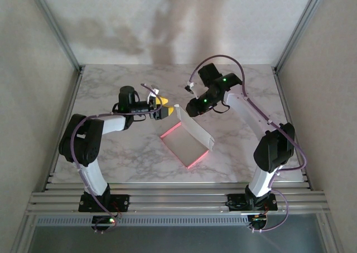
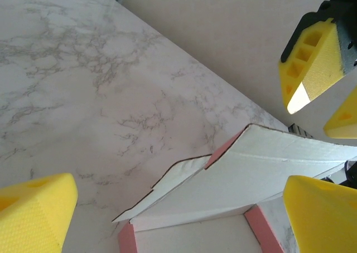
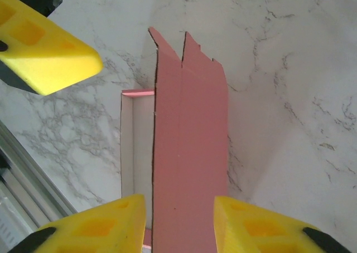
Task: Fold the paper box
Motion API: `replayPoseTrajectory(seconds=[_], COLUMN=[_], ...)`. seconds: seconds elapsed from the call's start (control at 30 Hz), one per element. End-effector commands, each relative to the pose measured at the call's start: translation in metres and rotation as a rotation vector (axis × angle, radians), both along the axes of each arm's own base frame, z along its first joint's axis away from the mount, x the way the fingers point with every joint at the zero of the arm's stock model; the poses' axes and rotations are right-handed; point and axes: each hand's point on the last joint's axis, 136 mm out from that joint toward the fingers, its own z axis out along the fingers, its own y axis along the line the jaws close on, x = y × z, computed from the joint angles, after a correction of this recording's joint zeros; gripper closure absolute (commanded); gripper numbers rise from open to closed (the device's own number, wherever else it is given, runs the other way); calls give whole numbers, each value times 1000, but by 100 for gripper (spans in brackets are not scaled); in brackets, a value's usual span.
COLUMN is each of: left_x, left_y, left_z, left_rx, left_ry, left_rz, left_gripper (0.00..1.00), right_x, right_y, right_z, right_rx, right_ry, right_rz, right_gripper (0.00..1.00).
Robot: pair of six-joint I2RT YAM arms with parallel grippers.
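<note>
My right jaws are part-open astride the paper box (image 1: 187, 147) flap (image 3: 189, 152), which runs lengthwise away from them. Left jaws wide apart, empty, beside its end.

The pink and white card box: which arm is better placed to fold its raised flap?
Probably right: the right gripper flanks the box's raised flap; the left gripper hovers open nearby.

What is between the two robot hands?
The raised flap of the paper box stands between the left gripper and right gripper, in the top view.
</note>
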Motion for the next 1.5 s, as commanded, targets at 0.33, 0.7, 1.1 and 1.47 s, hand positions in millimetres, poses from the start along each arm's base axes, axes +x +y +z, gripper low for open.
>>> replayPoseTrajectory(seconds=[0.33,0.7,1.1,1.47], left_x=[-4,-18,-33,-35], left_y=[-3,8,14,18], left_z=[21,27,22,13], left_rx=[-1,-6,9,10], left_ry=[-35,-35,-66,-73], left_rz=[-24,-22,-7,-34], left_gripper=[8,8,10,12], right_x=[-5,-6,-7,-18], right_y=[11,21,43,63], right_z=[-1,-17,-23,-14], right_rx=[-121,-177,-120,-21], right_ry=[-94,-72,-32,54], right_rz=[30,123,186,248], right_gripper=[57,74,89,93])
